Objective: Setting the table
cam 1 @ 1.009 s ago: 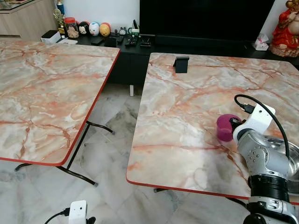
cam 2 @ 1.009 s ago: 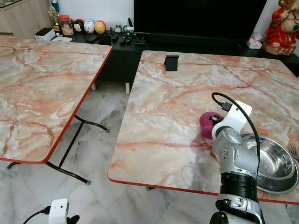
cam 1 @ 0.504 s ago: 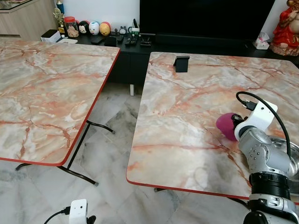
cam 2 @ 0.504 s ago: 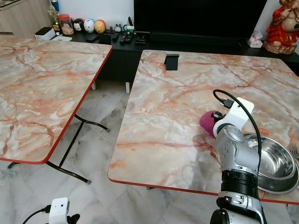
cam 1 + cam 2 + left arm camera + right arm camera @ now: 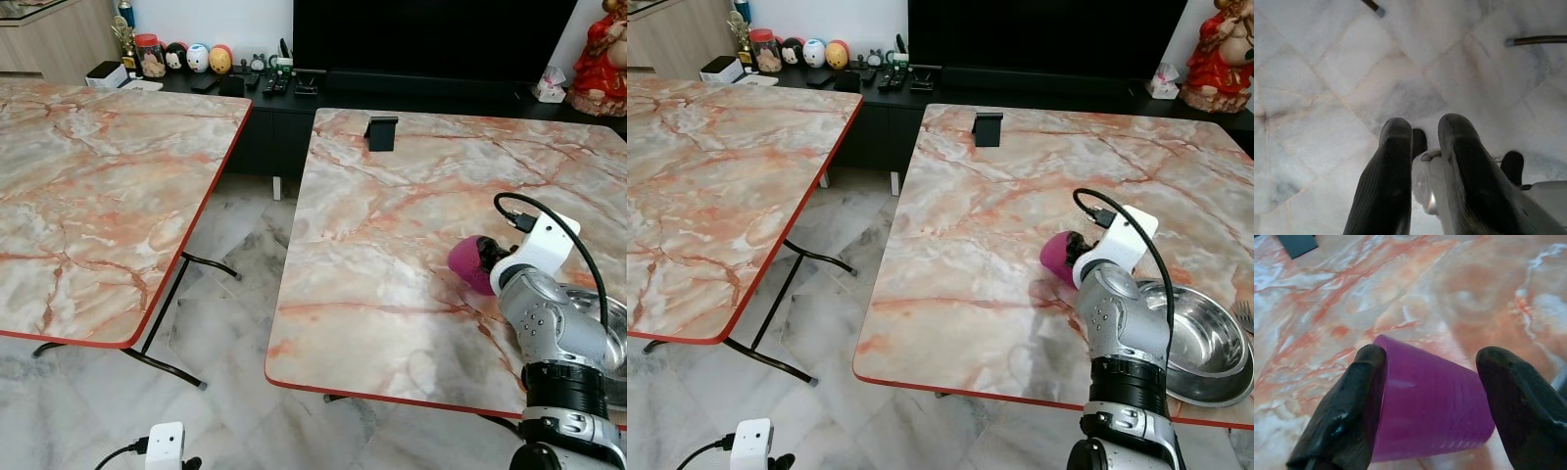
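A steel bowl (image 5: 1200, 345) sits on the marble table (image 5: 989, 225) near its front right corner, and its shiny inside looks empty; my right arm covers part of its near rim. Just beyond the bowl, at the picture's right edge, the tines of a fork (image 5: 1243, 315) poke into view, the rest cut off. A purple cup (image 5: 1430, 404) is tipped on its side, its base pointing toward the bowl. It lies between the two black fingers (image 5: 1347, 416) of my right claw (image 5: 1432, 406): one finger presses against the cup's side, while the other stands a little off it, so the claw is spread around the cup and I cannot tell how firmly it holds. From the head views the wrist hides the fingers, and only the cup's rounded end shows beside it. My left claw (image 5: 1425, 166) hangs idle over the pale tiled floor (image 5: 1327, 73), its fingers slightly parted. A small dark stand (image 5: 988, 129) sits at the table's far edge.
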{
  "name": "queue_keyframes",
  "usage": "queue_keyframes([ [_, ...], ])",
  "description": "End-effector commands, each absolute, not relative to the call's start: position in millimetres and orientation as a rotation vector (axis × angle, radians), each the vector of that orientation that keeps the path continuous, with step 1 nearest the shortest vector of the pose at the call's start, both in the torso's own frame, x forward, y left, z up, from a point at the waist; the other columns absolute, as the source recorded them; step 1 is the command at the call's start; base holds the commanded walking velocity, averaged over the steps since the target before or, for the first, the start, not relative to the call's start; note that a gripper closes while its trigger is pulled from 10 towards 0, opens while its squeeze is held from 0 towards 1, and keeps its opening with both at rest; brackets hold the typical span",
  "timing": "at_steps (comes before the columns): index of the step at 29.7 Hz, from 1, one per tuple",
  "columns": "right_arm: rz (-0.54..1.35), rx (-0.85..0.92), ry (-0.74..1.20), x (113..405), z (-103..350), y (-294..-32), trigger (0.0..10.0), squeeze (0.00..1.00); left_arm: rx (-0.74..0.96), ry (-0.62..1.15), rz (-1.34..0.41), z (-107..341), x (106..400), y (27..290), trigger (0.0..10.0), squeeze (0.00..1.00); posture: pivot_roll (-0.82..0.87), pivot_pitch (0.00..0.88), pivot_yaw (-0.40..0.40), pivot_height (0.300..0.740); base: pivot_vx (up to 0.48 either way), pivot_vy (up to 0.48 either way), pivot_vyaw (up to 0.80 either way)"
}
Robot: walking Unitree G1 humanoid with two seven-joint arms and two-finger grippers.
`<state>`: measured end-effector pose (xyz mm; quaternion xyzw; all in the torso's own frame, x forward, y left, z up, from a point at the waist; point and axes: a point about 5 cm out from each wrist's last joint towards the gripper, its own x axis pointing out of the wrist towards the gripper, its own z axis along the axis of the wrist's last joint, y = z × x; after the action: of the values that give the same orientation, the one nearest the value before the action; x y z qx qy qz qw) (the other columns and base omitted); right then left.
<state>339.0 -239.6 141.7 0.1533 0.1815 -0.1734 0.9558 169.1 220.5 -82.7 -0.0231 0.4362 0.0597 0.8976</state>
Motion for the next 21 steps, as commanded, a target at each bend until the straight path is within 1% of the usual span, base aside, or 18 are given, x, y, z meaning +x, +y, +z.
queue_keyframes([
  [1,-0.337,0.323,0.362,340.5,143.6,-236.6,10.0,0.00,-0.047,0.943,0.133,-86.0,159.5,226.6,10.0,0.00,0.01,0.000,-0.027,0.740,0.000,0.000,0.00],
  [2,-0.338,0.325,0.362,340.5,143.7,-236.5,10.0,0.00,-0.047,0.944,0.134,-86.1,159.2,226.9,10.0,0.00,0.01,0.000,-0.027,0.740,0.000,0.000,0.00],
  [3,-0.339,0.325,0.361,340.5,143.7,-236.6,9.3,0.00,-0.047,0.944,0.135,-86.1,159.2,227.0,10.0,0.00,0.01,0.000,-0.027,0.740,0.000,0.000,0.00],
  [4,-0.340,0.325,0.359,340.5,144.1,-236.7,0.0,0.00,-0.046,0.944,0.134,-86.1,159.3,226.9,10.0,0.00,0.01,0.000,-0.027,0.740,0.000,0.000,0.00],
  [21,-0.338,0.318,0.353,341.5,145.4,-236.8,0.0,0.00,-0.048,0.938,0.128,-85.7,163.0,222.1,10.0,0.00,0.01,0.000,-0.028,0.740,0.000,0.000,0.00],
])
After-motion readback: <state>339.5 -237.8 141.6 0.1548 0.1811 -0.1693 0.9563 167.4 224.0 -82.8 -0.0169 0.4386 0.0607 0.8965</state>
